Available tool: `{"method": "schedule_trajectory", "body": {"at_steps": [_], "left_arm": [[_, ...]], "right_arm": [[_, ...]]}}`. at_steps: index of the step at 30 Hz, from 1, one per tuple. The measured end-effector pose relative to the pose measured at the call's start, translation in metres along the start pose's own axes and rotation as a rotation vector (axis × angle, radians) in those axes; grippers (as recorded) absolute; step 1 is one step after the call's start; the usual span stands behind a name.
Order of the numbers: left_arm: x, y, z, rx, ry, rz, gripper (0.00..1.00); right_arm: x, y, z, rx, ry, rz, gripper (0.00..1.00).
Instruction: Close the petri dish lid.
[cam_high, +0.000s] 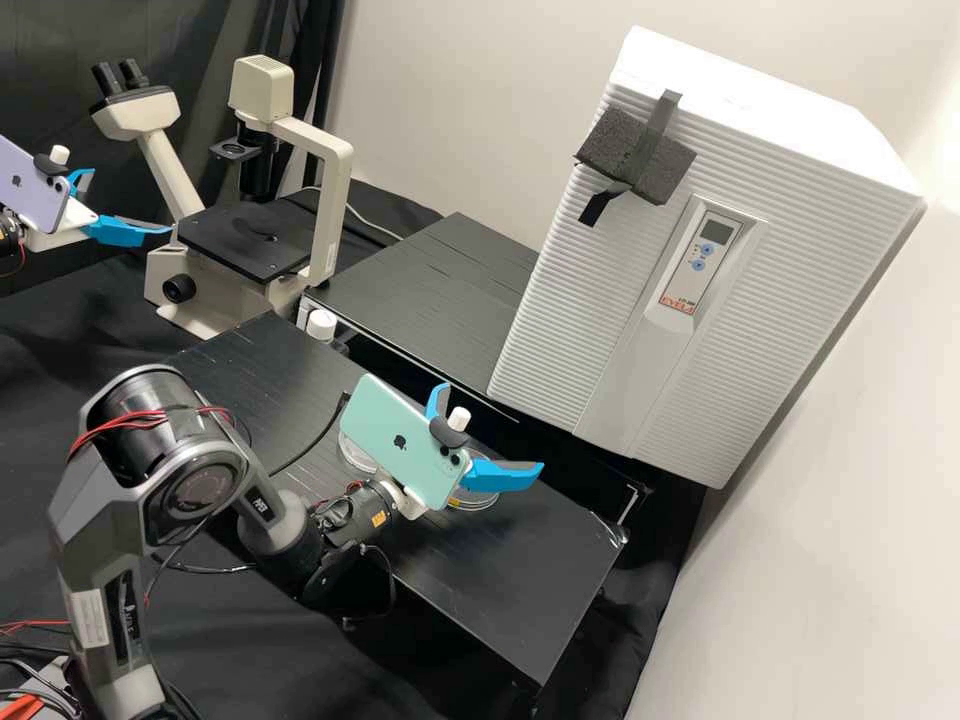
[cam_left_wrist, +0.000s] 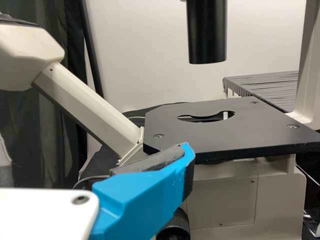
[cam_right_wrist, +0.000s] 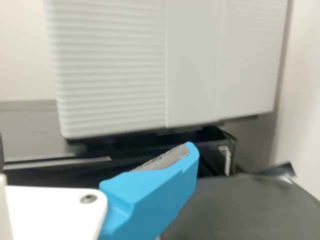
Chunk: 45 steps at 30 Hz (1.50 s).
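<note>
Clear petri dishware (cam_high: 354, 456), contents unclear

High view: two arms (cam_high: 98, 500), two grippers (cam_high: 493, 425), two phones (cam_high: 390, 432) (seven, ten o'clock), two clear discs (cam_high: 354, 456) (eight, six), one microscope (cam_high: 322, 215) (ten), one cabinet (cam_high: 760, 290) (two), one foam block (cam_high: 612, 150) (one).
</note>
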Motion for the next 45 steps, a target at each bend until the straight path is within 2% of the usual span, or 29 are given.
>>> {"method": "schedule_trajectory", "body": {"at_steps": [6, 16, 37, 45], "left_arm": [[0.0, 0.0, 0.0, 0.0, 0.0, 0.0, 1.0], [0.0, 0.0, 0.0, 0.0, 0.0, 0.0, 1.0], [0.0, 0.0, 0.0, 0.0, 0.0, 0.0, 1.0], [0.0, 0.0, 0.0, 0.0, 0.0, 0.0, 1.0]], "right_arm": [[-0.002, 0.001, 0.007, 0.0, -0.028, 0.004, 1.0], [-0.019, -0.006, 0.018, -0.016, -0.065, -0.06, 1.0], [-0.033, -0.006, 0.028, -0.012, -0.069, -0.077, 1.0], [-0.034, -0.008, 0.027, -0.043, -0.07, -0.075, 1.0]]}}
